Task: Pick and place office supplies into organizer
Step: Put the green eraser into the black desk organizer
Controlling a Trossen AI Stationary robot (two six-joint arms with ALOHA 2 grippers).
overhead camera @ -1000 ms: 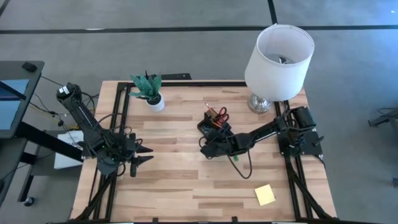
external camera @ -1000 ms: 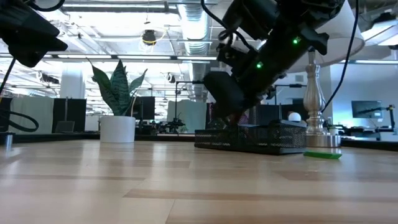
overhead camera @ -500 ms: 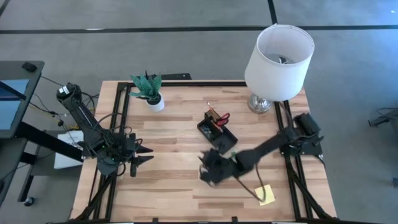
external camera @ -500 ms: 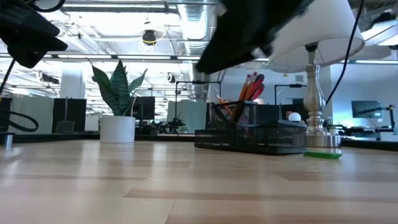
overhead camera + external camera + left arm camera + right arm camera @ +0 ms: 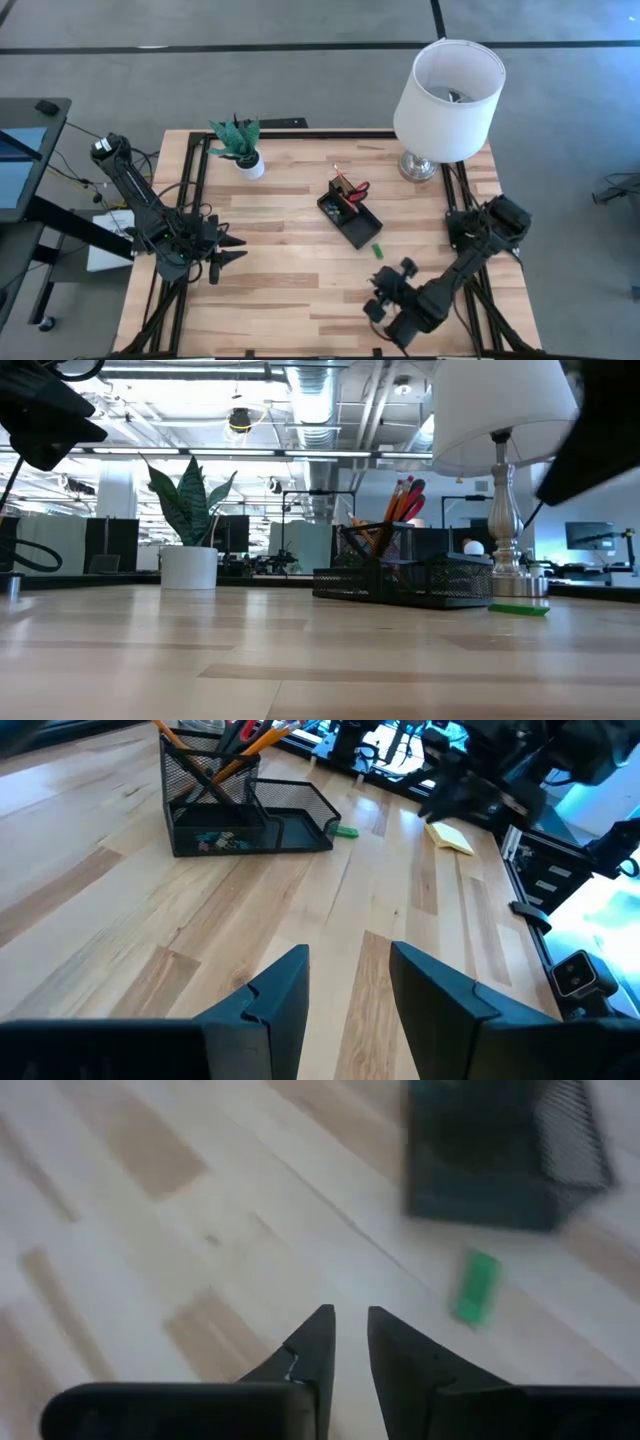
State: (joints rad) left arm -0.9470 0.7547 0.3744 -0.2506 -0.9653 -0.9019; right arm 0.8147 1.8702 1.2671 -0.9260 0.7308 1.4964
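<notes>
Organizer (image 5: 351, 213) was shown near the table's centre, with red-handled scissors (image 5: 359, 187) and orange pencils (image 5: 341, 180) standing in its cup. One green block (image 5: 378, 251) lay just beside the tray's near end, its long axis roughly in line with the tray's. One yellow sticky-note pad (image 5: 450, 836) lay nearer the front edge, close by the right gripper (image 5: 385, 292), which was the nearer tool to both loose items. Its fingers (image 5: 310, 1342) were seen narrowly parted and empty. The left gripper (image 5: 226, 249), half open and empty, waited well apart at the left edge.
</notes>
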